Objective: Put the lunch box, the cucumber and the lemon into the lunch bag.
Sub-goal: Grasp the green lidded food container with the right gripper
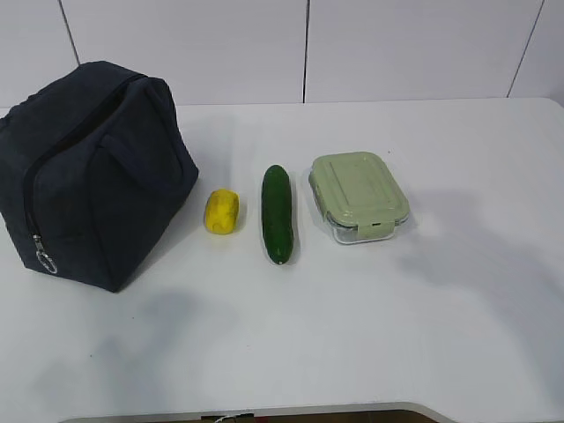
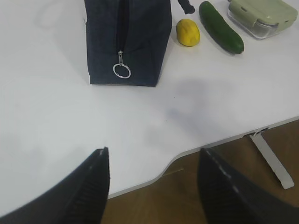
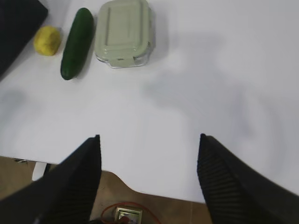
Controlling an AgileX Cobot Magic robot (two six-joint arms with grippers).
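Note:
The navy lunch bag (image 1: 88, 172) stands at the table's left with its zipper shut and a metal ring (image 2: 122, 71) hanging from the pull. The yellow lemon (image 1: 223, 211), the dark green cucumber (image 1: 278, 213) and the clear lunch box with a pale green lid (image 1: 359, 194) lie in a row to its right. My left gripper (image 2: 153, 156) is open and empty over the table's front edge, well short of the bag (image 2: 126, 37). My right gripper (image 3: 148, 142) is open and empty near the front edge, short of the lunch box (image 3: 123, 31). Neither gripper shows in the exterior view.
The white table (image 1: 423, 308) has a curved cut-out at its front edge (image 2: 187, 154). A white wall (image 1: 308, 44) stands behind the table. A metal bracket (image 2: 271, 158) and brown floor lie below the edge.

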